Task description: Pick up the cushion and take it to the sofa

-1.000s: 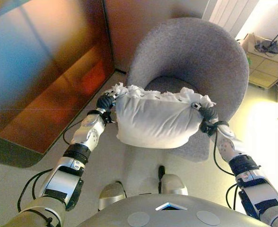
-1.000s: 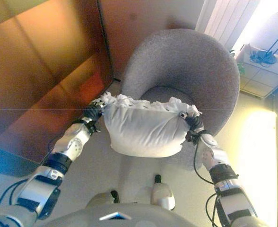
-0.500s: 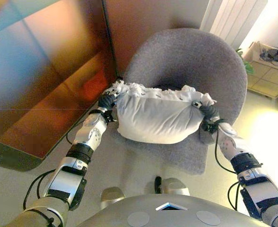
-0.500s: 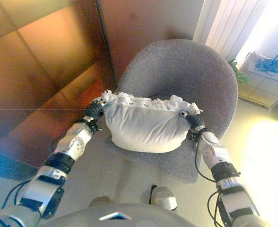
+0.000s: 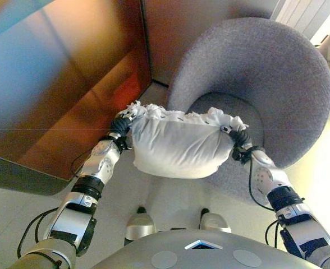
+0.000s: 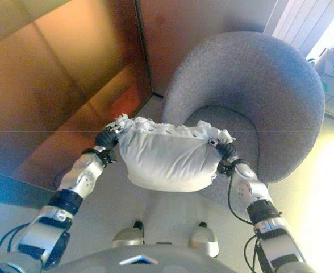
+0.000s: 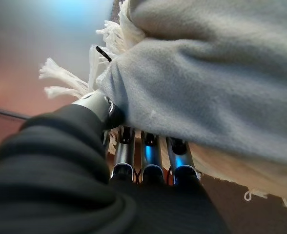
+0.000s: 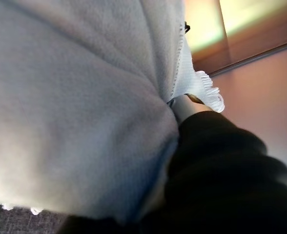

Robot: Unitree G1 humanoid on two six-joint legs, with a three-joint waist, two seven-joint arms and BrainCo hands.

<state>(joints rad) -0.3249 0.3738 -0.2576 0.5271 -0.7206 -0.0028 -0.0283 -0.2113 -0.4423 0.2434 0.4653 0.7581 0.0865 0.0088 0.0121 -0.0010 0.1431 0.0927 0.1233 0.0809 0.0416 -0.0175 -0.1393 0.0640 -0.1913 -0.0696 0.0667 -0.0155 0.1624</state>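
Left eye view: white fringed cushion (image 5: 176, 148) hangs in the air between both hands, in front of the grey round chair (image 5: 277, 73). Left hand (image 5: 120, 126) is clamped on one upper corner, fingers (image 7: 148, 156) curled under the fabric; right hand (image 5: 241, 139) grips the opposite corner.

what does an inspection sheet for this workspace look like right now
surface: pale floor, nothing lying on it in view
job's things: white fringed cushion held in the air between both hands, in front of the grey round armchair
clutter: nothing seen
hands: left hand shut on the cushion's left corner; right hand shut on its right corner
cables: nothing seen apart from the robot's own
surroundings: brown wall panel to the left
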